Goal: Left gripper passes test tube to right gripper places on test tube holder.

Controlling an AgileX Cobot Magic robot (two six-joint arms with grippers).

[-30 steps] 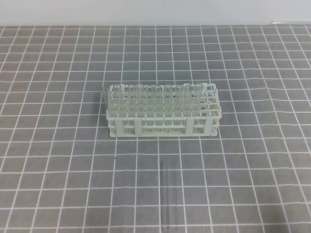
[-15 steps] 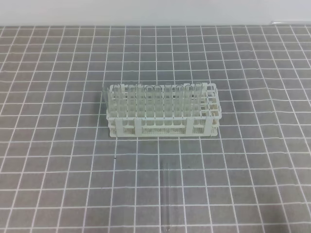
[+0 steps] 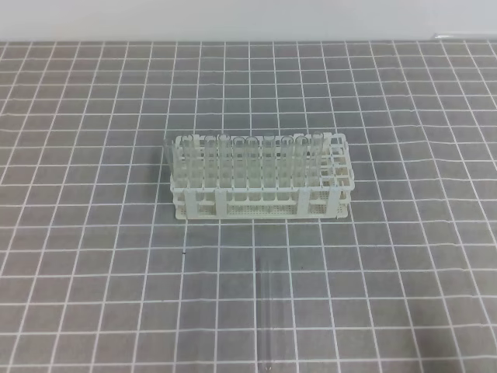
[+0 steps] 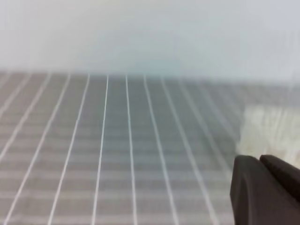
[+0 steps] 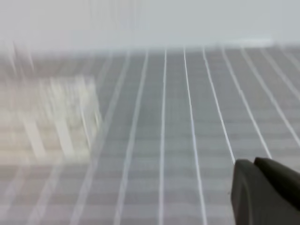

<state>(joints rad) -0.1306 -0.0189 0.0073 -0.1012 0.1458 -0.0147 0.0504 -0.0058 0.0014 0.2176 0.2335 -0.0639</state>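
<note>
A white test tube holder (image 3: 260,183) stands mid-worktop on the grey gridded mat (image 3: 93,256), most of its holes filled with upright tubes. A loose test tube (image 3: 267,311) lies flat towards the near edge, well apart from the holder. The left gripper (image 4: 262,161) and right gripper (image 5: 258,164) both have fingers together, holding nothing.

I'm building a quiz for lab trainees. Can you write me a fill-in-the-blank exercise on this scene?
1. The white test tube holder stands on a grey surface marked with a white ____.
2. The loose test tube lies ____ on the mat, nearer the camera than the holder.
3. In the high view, ____ pincers appear.
4. The tubes in the holder stand ____.

Missing words: grid; flat; no; upright
</note>
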